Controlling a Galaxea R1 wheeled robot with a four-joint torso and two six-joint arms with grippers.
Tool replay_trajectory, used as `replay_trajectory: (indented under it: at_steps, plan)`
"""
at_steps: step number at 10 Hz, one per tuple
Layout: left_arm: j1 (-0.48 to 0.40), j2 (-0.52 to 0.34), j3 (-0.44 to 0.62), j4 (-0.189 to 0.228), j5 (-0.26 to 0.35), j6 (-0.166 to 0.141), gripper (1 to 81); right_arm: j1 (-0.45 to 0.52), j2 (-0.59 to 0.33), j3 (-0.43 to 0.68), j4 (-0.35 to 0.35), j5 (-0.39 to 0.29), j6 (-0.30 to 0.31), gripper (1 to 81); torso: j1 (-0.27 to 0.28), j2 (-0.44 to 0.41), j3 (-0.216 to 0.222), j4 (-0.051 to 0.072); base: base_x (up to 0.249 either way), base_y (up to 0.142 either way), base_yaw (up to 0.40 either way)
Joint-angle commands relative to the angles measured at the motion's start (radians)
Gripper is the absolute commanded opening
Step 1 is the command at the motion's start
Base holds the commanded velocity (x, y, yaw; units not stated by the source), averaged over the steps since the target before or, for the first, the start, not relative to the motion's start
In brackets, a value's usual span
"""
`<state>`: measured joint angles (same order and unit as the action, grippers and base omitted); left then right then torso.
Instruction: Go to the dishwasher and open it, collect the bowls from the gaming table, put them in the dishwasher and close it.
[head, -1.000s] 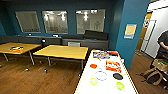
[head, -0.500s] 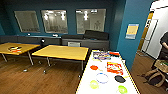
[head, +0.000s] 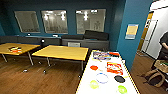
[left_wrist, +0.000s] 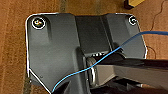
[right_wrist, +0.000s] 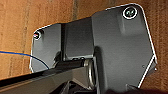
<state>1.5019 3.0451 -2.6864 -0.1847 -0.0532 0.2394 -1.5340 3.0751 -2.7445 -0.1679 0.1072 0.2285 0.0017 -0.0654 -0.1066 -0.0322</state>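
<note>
The gaming table (head: 130, 75), a white worktop with a yellow rim, lies just ahead and to the right in the head view, and the bowls rest on it: a red one (head: 94, 67), a black one (head: 119, 79), and two yellow-green ones (head: 94, 84) (head: 122, 88) near the close end. A flat ring (head: 102, 78) sits between them, and a red packet (head: 114, 67) and a colourful box (head: 101, 55) lie further along. Both wrist views look down over the wooden floor (left_wrist: 12, 37); whether either tool is spread or pressed together I cannot tell. The dishwasher is not among the things in front. The main risk, as I judge it, is the approach: driving in too close could knock the worktop's corner and set the light bowls sliding. The ring could be mistaken for a bowl, since it lies right among them. A blue cable (left_wrist: 130, 41) trails across the left wrist and could snag during a reach. A person (head: 163, 47) and a bag (head: 155, 76) on the floor at the right crowd that side.
</note>
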Motion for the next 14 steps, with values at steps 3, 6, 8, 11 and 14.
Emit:
replay_trajectory:
  at_steps: [3, 6, 8, 11, 14]
  plan:
    - [-0.05, -0.001, 0.005, 0.001, 0.061, 0.003, 81.1, 0.048, 0.001, 0.006, -0.002, -0.046, -0.003, 81.1, 0.0, 0.0, 0.0, 0.0, 0.0, 0.0, -0.222]
    - [-0.05, -0.001, 0.005, 0.001, 0.061, 0.004, 81.1, 0.048, 0.001, 0.006, -0.004, -0.046, -0.003, 81.1, 0.0, 0.0, 0.0, 0.0, 0.0, 0.0, -0.313]
    - [-0.048, -0.001, 0.005, 0.001, 0.061, 0.003, 81.1, 0.047, 0.001, 0.006, -0.004, -0.046, -0.003, 81.1, 0.0, 0.0, 0.0, 0.0, 0.0, 0.0, -0.32]
    - [-0.048, -0.001, 0.005, -0.001, 0.061, 0.005, 81.1, 0.047, 0.001, 0.006, -0.004, -0.046, -0.003, 81.1, 0.0, 0.0, 0.0, 0.0, 0.0, 0.0, -0.306]
    - [-0.048, 0.0, 0.005, -0.004, 0.059, 0.005, 81.1, 0.047, 0.003, 0.006, -0.004, -0.046, -0.003, 81.1, 0.0, 0.0, 0.0, 0.0, 0.0, -0.088, 0.0]
